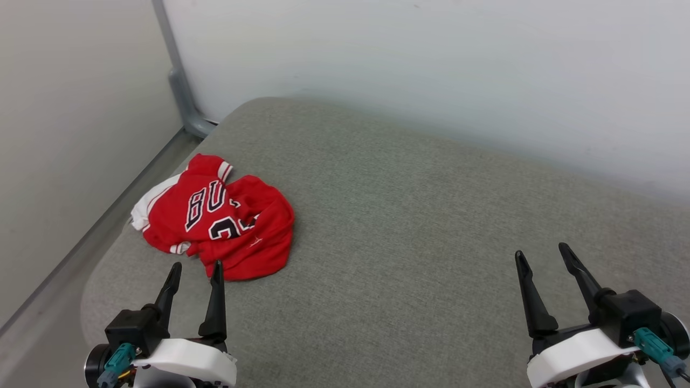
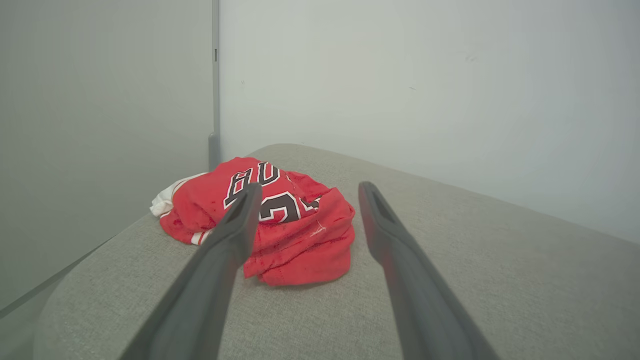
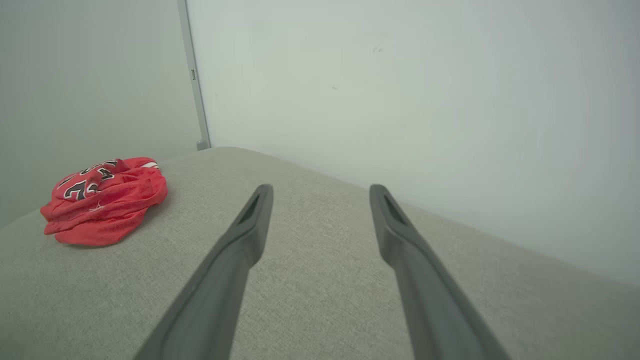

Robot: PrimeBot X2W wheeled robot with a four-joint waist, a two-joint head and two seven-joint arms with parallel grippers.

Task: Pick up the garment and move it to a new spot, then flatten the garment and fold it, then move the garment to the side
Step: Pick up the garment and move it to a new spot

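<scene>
- The garment (image 1: 226,226): red knit cloth, matt, softly creased.
- Cushion (image 1: 431,242): grey woven fabric, coarse and matt.
- Left gripper (image 1: 195,265) fingers (image 1: 215,302): dark matt plastic, smooth.
- Wall (image 1: 431,64): pale, smooth, matt.
- Corner post (image 1: 183,102): grey, satin sheen.

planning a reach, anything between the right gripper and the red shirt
Bare grey cushion, nothing else, between the right gripper and the garment, in the head view.

The place reads as a bare robot test cell, not a lived-in room. In the head view a wide grey woven-fabric cushion with a rounded corner (image 1: 409,226) spreads across the middle and lower frame. Plain matte white wall panels (image 1: 431,59) close it in along the top and left. A slim grey metal post (image 1: 171,59) joins them at the upper left.
</scene>
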